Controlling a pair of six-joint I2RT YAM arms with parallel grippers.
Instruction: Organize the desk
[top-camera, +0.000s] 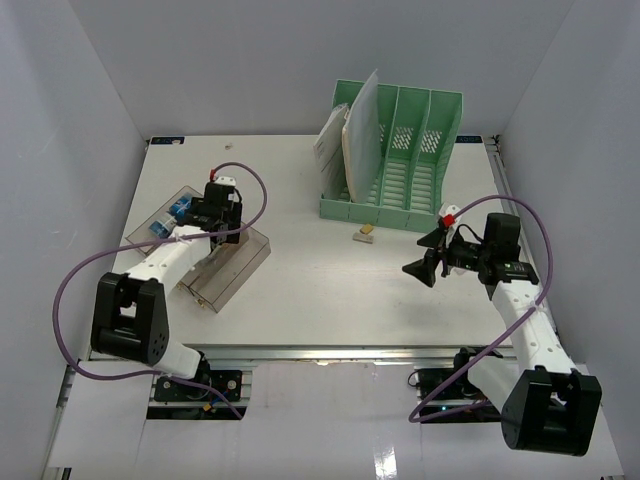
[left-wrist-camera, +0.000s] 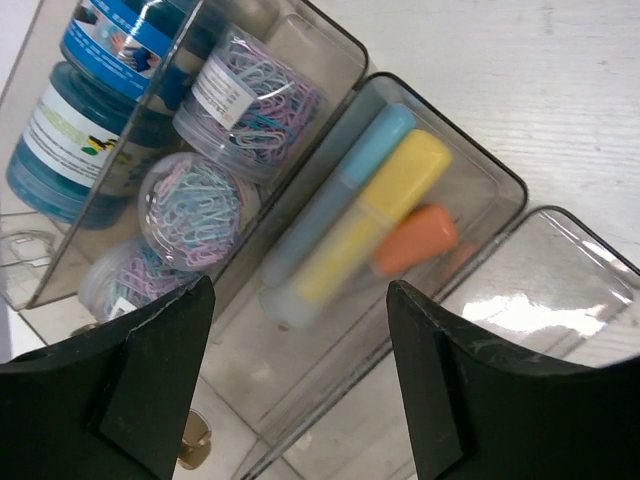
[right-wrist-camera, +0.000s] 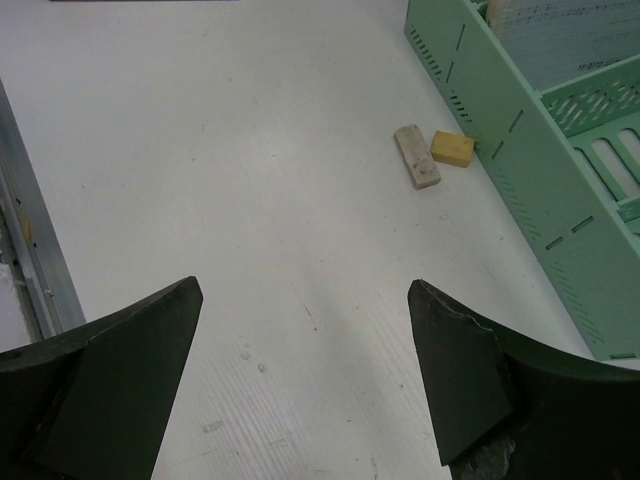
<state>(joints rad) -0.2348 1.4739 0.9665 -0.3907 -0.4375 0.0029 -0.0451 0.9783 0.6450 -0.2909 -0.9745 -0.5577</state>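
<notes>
The white desk (top-camera: 320, 290) carries a clear stepped tray (top-camera: 245, 262) at the left. My left gripper (top-camera: 217, 232) hangs open just above that tray, nothing between its fingers. In the left wrist view the gripper (left-wrist-camera: 300, 290) sits over the tray's middle compartment, where a blue marker (left-wrist-camera: 350, 180), a yellow marker (left-wrist-camera: 385, 205) and an orange one (left-wrist-camera: 415, 240) lie side by side. My right gripper (top-camera: 424, 266) is open and empty above bare desk (right-wrist-camera: 250, 150) at the right. A grey eraser (right-wrist-camera: 416, 156) and a yellow eraser (right-wrist-camera: 452, 148) lie beyond it, by the rack's front.
A green file rack (top-camera: 405, 165) stands at the back, with papers (top-camera: 350, 135) in its left slot. The tray's rear compartments hold tubs of pastel paper clips (left-wrist-camera: 190, 195) and blue jars (left-wrist-camera: 70, 140). A metal rail (right-wrist-camera: 40, 270) runs along the near desk edge.
</notes>
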